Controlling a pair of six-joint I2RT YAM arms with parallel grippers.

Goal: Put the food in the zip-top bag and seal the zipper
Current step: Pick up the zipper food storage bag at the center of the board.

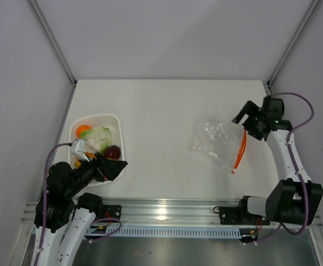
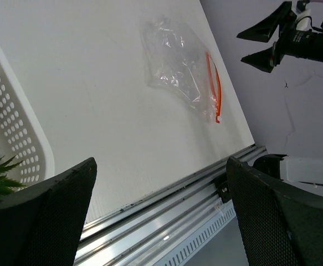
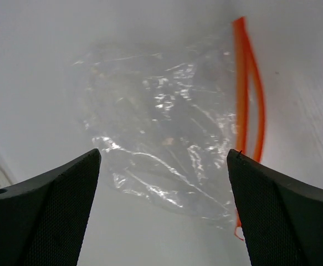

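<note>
The zip-top bag (image 1: 212,139) lies flat on the tabletop (image 1: 161,111) just left of the right jaws, which gape empty, its zipper (image 1: 241,148) running near-to-far along the edge facing them (the left jaws, also open, hover by the food (image 1: 97,138) in the basket (image 1: 97,116), well apart).
</note>
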